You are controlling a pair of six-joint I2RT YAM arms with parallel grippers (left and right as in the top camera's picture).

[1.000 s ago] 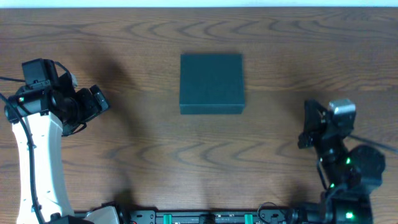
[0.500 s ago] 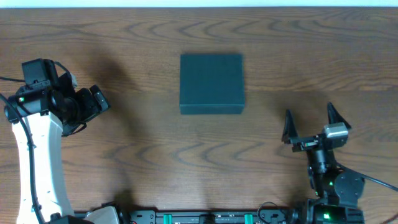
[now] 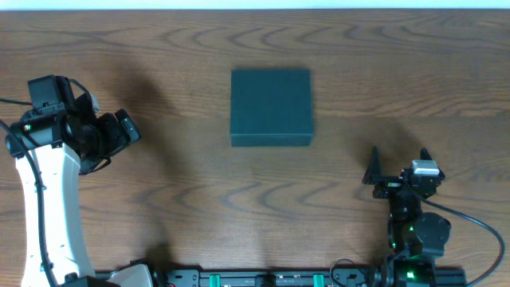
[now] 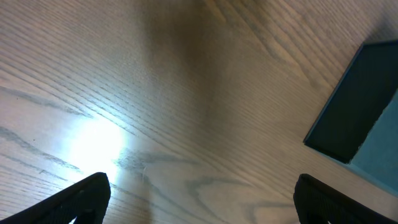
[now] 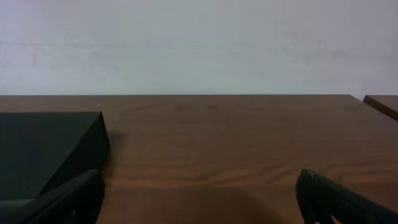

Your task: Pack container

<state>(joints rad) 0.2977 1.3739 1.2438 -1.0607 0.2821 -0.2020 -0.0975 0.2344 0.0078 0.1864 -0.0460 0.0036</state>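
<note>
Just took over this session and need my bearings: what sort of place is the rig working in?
Probably a lab or test bench, not a working packing line: a wood-grain table, a plain white wall behind it, and just one dark teal container in view on it.

Container [image 3: 270, 106] mid-table [image 3: 191, 199], between left arm [image 3: 56, 159] and right arm [image 3: 410, 215].

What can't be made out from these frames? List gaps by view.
- Inside of the container: overhead, its flat top covers it.
- Hinge side, flap seam: overhead, surface uniformly dark, too little detail.
- Container's full outline: cut off by the right edge in left wrist view, by the left edge in right wrist view.
- Left end effector finger gap: overhead, dark parts merge; left wrist view shows only fingertips at the bottom corners.
</note>
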